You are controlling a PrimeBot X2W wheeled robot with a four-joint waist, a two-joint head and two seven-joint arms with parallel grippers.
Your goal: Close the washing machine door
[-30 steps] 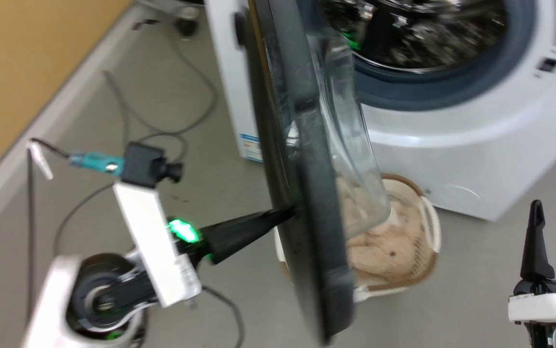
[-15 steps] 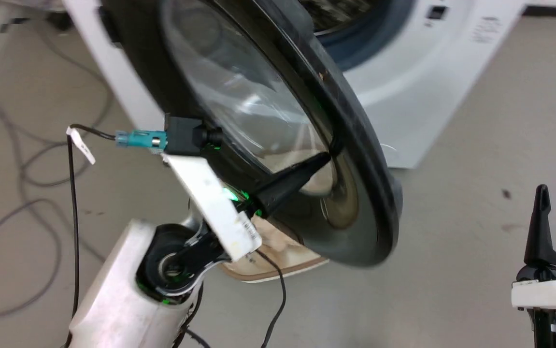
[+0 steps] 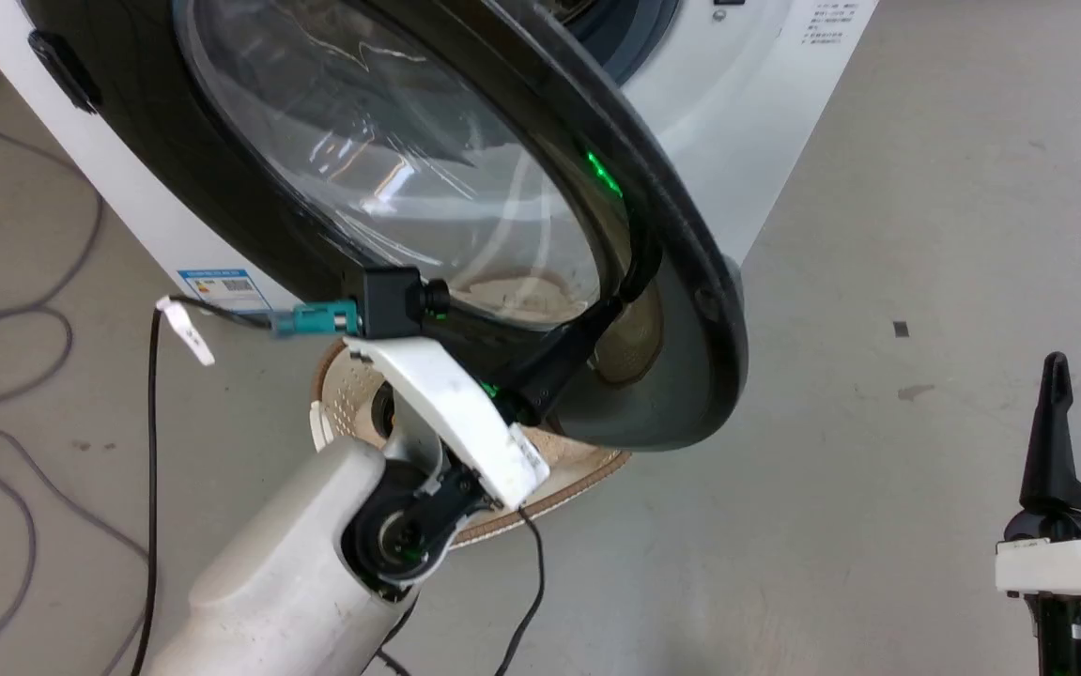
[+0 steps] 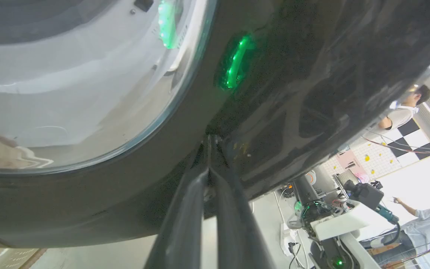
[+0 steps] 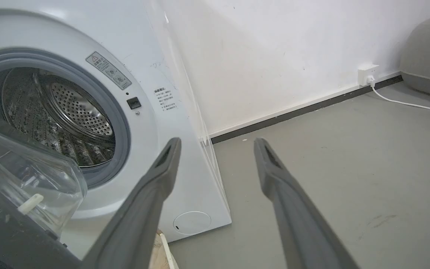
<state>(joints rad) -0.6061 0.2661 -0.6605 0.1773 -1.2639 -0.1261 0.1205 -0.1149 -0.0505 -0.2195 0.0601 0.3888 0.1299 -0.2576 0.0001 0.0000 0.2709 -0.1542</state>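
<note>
Washing machine door point(image 3: 390, 169) had left gripper point(image 3: 617, 302) fingers pinched together, tips touching its black rim, gripping nothing. Door stood partly ajar from washing machine point(image 5: 144, 123), over basket point(image 3: 352, 394) on floor. Right gripper point(image 5: 216, 142) fingers were spread, empty.

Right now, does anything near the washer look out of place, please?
Nothing looks spilled or damaged. The cream perforated basket sits on the floor right under the half-shut, black-rimmed round glass door, crowding the front of the white washing machine.
</note>
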